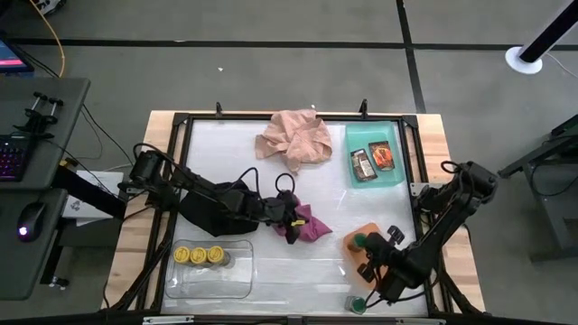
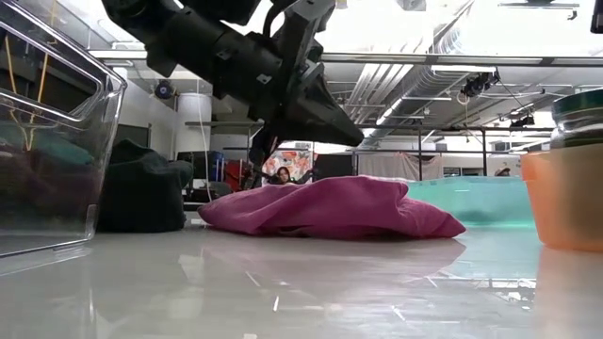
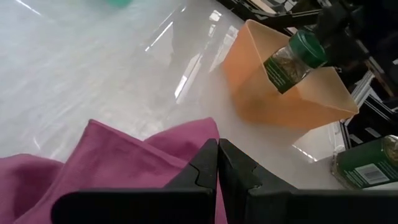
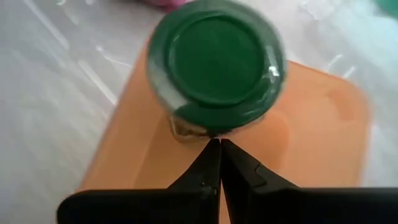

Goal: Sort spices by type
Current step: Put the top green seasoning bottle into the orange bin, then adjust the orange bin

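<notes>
Jars first: three yellow-lidded jars (image 1: pixel 200 255) upright in a row, lids up, inside clear tray (image 1: pixel 212 282). Left gripper (image 1: pixel 291 219) over magenta cloth (image 1: pixel 310 226), fingers pressed together, empty. Green-lidded jar (image 1: pixel 360 241) upright in orange tray (image 1: pixel 354 255); right gripper (image 1: pixel 377 260) beside it, fingers closed, empty. Second green-lidded jar (image 1: pixel 354 303) on tabletop (image 1: pixel 298 275). Two packets (image 1: pixel 371 161) flat in teal tray (image 1: pixel 392 137).

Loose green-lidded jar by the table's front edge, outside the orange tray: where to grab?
Pinch the jar across its lid, straight from above: it seems to stand upright, lid up, clear of the orange tray. Right gripper, shut, is nearest.
</notes>
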